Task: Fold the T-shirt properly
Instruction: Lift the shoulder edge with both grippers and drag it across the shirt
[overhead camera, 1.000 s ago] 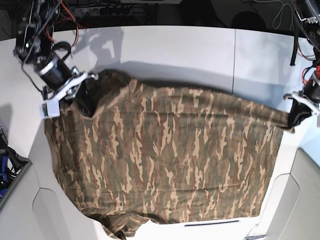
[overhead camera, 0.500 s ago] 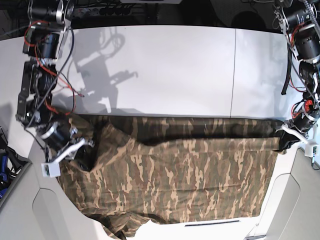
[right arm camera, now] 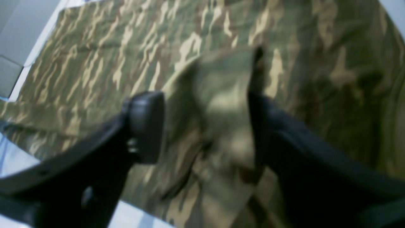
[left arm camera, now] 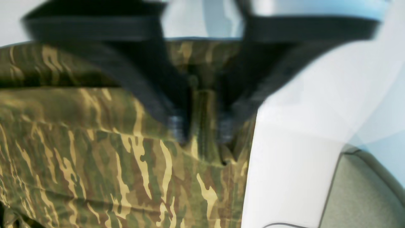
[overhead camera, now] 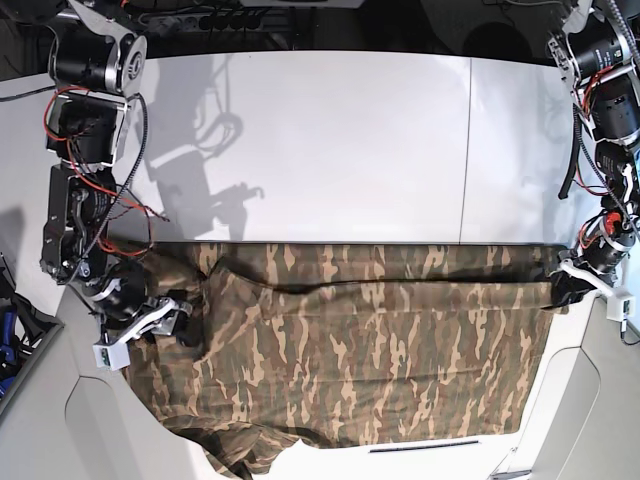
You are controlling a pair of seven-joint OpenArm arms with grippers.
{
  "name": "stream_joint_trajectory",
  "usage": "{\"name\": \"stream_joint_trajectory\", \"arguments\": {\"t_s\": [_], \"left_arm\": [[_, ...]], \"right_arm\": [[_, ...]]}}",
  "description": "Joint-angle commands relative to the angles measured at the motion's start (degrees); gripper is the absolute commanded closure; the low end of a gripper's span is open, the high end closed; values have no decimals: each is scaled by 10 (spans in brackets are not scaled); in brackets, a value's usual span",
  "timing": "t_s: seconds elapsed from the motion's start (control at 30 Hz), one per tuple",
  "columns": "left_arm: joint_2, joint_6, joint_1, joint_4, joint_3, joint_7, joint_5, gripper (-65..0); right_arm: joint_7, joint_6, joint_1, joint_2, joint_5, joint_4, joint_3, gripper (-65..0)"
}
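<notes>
The camouflage T-shirt [overhead camera: 380,360] lies across the near half of the white table [overhead camera: 330,150], its far part doubled over toward the near edge, with a fold line running left to right. My left gripper [overhead camera: 566,288] is at the shirt's right end, slightly open with cloth between its fingers; the left wrist view shows the cloth between the parted tips [left arm camera: 202,129]. My right gripper [overhead camera: 165,325] is at the shirt's left end. In the right wrist view [right arm camera: 205,123] its fingers stand wide apart with a raised fold of shirt [right arm camera: 221,95] between them.
Grey moulded panels sit at the near left [overhead camera: 95,430] and near right [overhead camera: 600,400] corners. A seam [overhead camera: 466,150] crosses the table top. Cables and arm links stand along the far left [overhead camera: 85,90] and far right [overhead camera: 605,60]. A blue item [overhead camera: 8,335] is at the left edge.
Both grippers have moved toward the near edge, drawing the shirt's far edge over its body. The spread shirt now lies doubled, and more bare table shows behind it.
</notes>
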Motion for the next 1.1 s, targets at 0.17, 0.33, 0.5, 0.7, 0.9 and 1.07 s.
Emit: {"name": "stream_joint_trajectory", "arguments": {"t_s": [0.17, 0.33, 0.5, 0.7, 0.9, 1.07], "left_arm": [[-15, 10, -12, 8, -36, 36, -52, -256], [-15, -11, -2, 8, -102, 108, -119, -256], [-14, -12, 32, 8, -111, 116, -155, -256], [-10, -11, 72, 8, -111, 90, -164, -411], [13, -13, 80, 8, -111, 90, -164, -411], [37, -12, 80, 8, -111, 77, -145, -410]], "right_arm": [[9, 4, -9, 3, 10, 17, 22, -409], [8, 4, -51, 3, 12, 56, 86, -409], [9, 3, -85, 4, 14, 85, 154, -409], [11, -17, -113, 13, 34, 86, 221, -409], [11, -38, -127, 30, 37, 83, 238, -409], [11, -37, -133, 33, 52, 60, 231, -409]]}}
